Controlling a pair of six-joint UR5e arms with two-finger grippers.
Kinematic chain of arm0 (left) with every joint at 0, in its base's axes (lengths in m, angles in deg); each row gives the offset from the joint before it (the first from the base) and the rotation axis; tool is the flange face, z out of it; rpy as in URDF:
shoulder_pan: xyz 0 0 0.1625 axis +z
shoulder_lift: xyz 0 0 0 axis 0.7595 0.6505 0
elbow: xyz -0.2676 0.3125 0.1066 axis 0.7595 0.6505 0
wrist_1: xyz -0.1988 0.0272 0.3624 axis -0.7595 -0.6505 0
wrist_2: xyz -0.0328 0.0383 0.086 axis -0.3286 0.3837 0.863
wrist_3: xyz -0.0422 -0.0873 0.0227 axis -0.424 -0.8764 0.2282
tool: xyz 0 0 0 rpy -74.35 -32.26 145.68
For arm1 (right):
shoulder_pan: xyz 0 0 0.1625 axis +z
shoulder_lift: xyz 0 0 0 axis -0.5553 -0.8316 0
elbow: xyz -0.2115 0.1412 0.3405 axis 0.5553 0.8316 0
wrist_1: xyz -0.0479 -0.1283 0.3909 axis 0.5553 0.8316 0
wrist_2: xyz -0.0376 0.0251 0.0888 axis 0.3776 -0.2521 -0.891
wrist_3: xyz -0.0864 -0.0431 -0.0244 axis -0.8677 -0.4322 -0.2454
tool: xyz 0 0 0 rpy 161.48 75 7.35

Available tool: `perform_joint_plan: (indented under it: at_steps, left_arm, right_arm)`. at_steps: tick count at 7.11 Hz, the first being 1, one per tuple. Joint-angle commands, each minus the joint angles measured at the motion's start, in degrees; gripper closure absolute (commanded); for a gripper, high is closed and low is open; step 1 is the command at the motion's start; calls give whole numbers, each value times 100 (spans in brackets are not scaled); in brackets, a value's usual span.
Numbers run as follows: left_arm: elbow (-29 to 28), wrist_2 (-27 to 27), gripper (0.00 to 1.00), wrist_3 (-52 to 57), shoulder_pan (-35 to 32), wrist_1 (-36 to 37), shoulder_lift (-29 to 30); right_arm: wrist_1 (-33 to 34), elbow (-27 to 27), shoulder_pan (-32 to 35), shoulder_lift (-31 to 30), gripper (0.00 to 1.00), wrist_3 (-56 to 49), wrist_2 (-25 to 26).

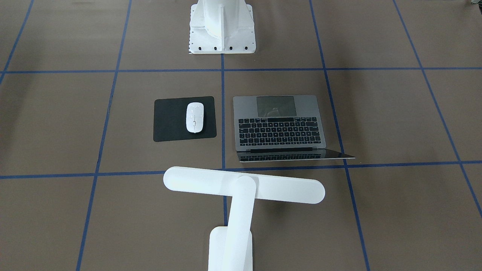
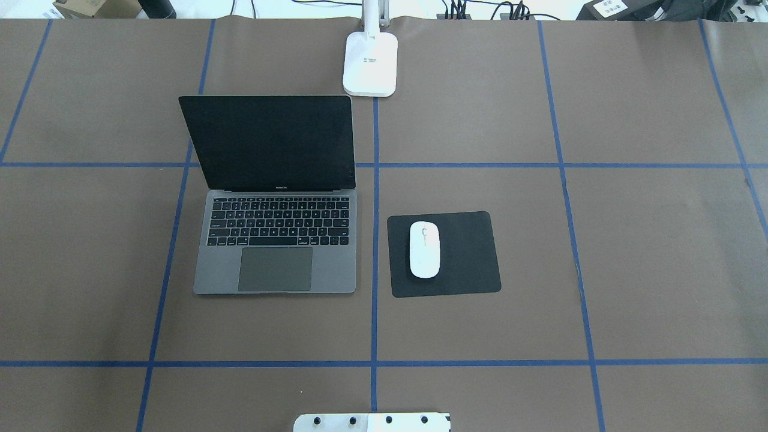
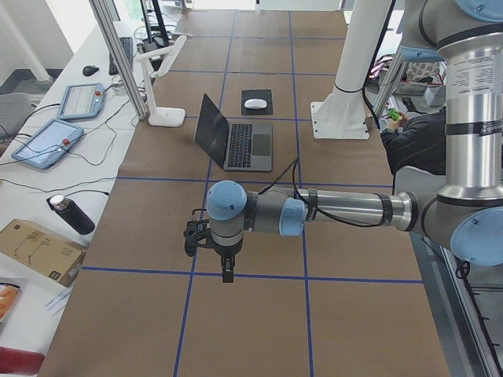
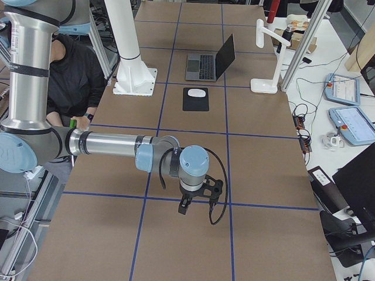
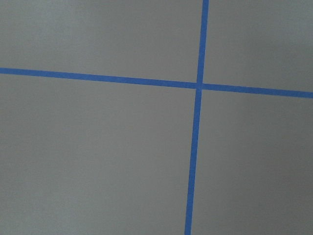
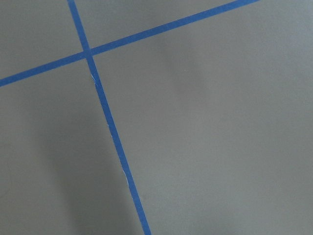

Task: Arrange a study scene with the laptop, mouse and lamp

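Overhead exterior: mouse [image 2: 425,249] lies lengthwise; nose away from robot.

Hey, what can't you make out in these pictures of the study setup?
Left gripper: only in the exterior left view, too small to tell open or shut.
Right gripper: same, exterior right view only.
Lamp: overhead view's top edge cuts off its head.
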Motion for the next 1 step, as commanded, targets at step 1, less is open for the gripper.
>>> perform_joint_plan:
  at_steps: [1]
  left_arm:
    - [0, 0, 1, -6, -1, 0, 0]
  right_arm:
    - [-3, -37, 4, 0, 1, 1, -2]
